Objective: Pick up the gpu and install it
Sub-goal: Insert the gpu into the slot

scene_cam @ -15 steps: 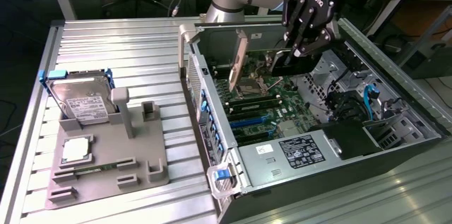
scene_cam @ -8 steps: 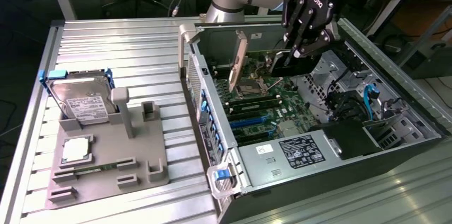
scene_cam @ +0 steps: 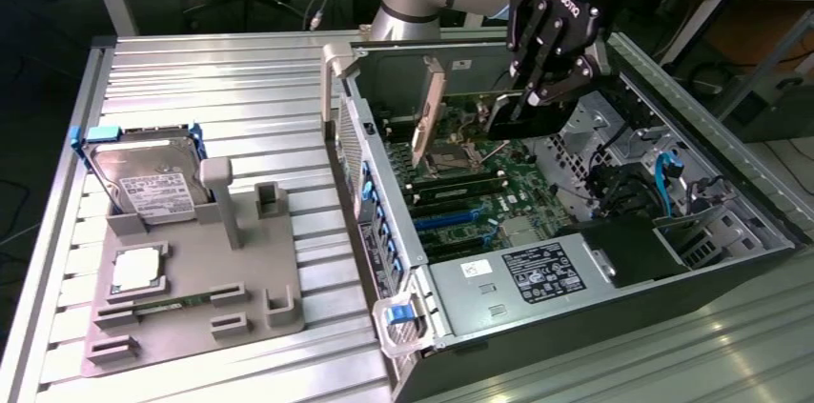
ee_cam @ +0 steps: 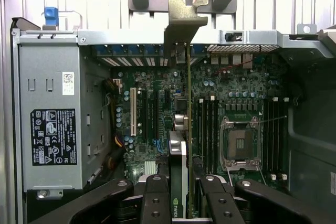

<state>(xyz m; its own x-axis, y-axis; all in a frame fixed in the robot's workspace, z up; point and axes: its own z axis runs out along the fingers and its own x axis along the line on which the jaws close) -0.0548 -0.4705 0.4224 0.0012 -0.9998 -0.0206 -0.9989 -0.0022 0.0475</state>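
Note:
The gpu (scene_cam: 434,106) is held on edge above the open computer case (scene_cam: 381,184), over the motherboard (scene_cam: 490,198). Its metal bracket (ee_cam: 185,18) is still above the case, not yet in place at the rear wall. My gripper (scene_cam: 539,98) comes down from above and is shut on the card's far end. In the wrist view the gpu (ee_cam: 189,103) runs as a thin line from the bracket down to between my black fingers (ee_cam: 156,198), above the expansion slots (ee_cam: 140,111). The card's lower edge does not yet touch a slot.
A power supply (scene_cam: 544,272) fills the case's near end. The processor socket (ee_cam: 239,142) and memory slots (ee_cam: 275,129) lie beside the card. On the exterior view's left, a grey fixture (scene_cam: 254,279) holds a hard drive (scene_cam: 143,184), a processor (scene_cam: 137,270) and a memory stick (scene_cam: 166,306).

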